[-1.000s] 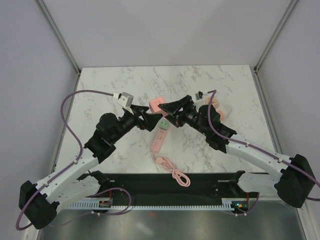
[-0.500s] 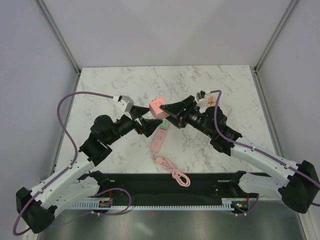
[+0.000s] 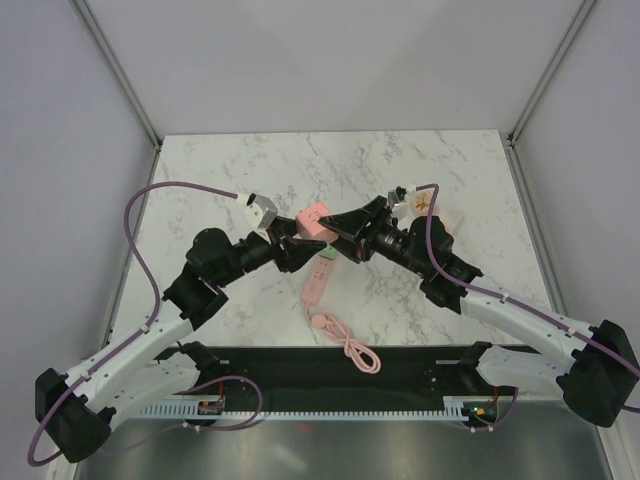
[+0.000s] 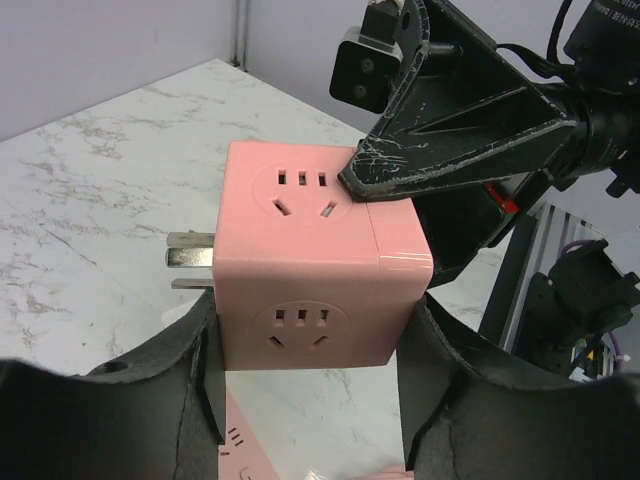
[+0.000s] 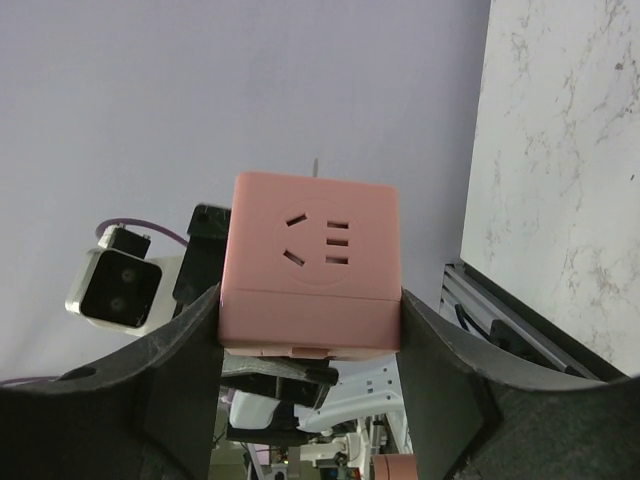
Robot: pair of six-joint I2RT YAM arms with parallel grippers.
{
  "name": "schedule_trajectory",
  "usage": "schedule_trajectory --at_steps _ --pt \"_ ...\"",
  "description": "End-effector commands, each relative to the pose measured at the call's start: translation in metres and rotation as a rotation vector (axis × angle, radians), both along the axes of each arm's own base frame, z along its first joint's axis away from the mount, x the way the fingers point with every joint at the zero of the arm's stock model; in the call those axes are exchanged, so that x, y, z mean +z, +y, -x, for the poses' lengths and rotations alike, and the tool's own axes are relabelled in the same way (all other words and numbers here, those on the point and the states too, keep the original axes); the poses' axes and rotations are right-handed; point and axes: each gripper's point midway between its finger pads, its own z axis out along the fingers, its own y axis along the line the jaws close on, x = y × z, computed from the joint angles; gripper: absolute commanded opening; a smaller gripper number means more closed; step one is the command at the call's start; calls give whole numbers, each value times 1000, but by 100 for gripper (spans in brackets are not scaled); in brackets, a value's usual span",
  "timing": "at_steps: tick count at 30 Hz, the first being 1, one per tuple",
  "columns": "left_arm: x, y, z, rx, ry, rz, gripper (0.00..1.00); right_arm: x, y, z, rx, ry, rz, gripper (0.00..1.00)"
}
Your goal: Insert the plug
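Note:
A pink cube plug [image 3: 313, 218] with metal prongs [image 4: 190, 265] hangs above the table between both arms. My right gripper [image 3: 337, 228] is shut on it; in the right wrist view the cube [image 5: 310, 265] sits tight between the fingers [image 5: 180, 350]. My left gripper [image 3: 296, 243] is closed on the lower part of the same cube [image 4: 310, 290], with a finger against each side. The right gripper's finger [image 4: 450, 140] presses on the cube's upper corner. Below the cube on the marble lies a pink power strip [image 3: 318, 280], its end showing in the left wrist view [image 4: 245, 455].
The strip's pink cable [image 3: 347, 345] coils toward the near edge, by the black rail [image 3: 400, 365]. A pale pink object [image 3: 441, 213] lies behind the right wrist. Metal frame posts and grey walls bound the marble table [image 3: 220, 170].
The left gripper has moved in under the cube and its jaws have closed on it. The right gripper has kept its hold and lifted the cube slightly.

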Motion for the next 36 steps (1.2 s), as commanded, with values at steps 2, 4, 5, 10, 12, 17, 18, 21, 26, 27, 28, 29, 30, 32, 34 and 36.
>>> schedule_trajectory --at_steps 2,4,5,10,12,17,18,21,26,27,28,29,30,32,34,36 --pt "36 -7 7 -59 -91 53 24 37 3 16 73 -103 -104 6" --pt "39 -11 12 -96 -73 65 2 42 5 18 95 -138 -92 22" --pt "40 -12 14 -108 -67 71 2 34 8 18 103 -161 -31 28" --pt "44 -14 22 -144 -17 98 2 37 7 20 117 -236 64 42" --pt "42 -11 19 -118 17 94 2 36 2 20 103 -263 82 58" --pt "41 -11 25 -128 94 85 2 27 -15 17 60 -335 223 81" --pt "37 -10 26 -130 126 74 2 31 -19 17 48 -358 243 83" --pt "36 -13 32 -161 169 58 2 30 -39 13 -3 -433 359 86" --pt "39 -13 40 -194 221 57 2 41 -61 19 0 -642 541 91" --pt "34 -14 41 -197 258 37 2 47 -64 25 21 -708 564 91" --pt "22 -13 42 -192 323 0 2 42 -69 27 39 -752 625 91" --pt "24 -15 40 -201 350 -15 2 52 -76 26 38 -872 693 91" --pt "18 -17 41 -209 397 -30 2 54 -81 26 40 -936 740 90" --pt "12 -20 44 -247 475 -45 2 58 -91 24 50 -1081 860 89" --pt "10 -19 46 -269 554 -20 2 51 -96 27 103 -1148 939 89" --pt "9 -19 45 -273 616 1 2 50 -95 28 153 -1247 1004 90"
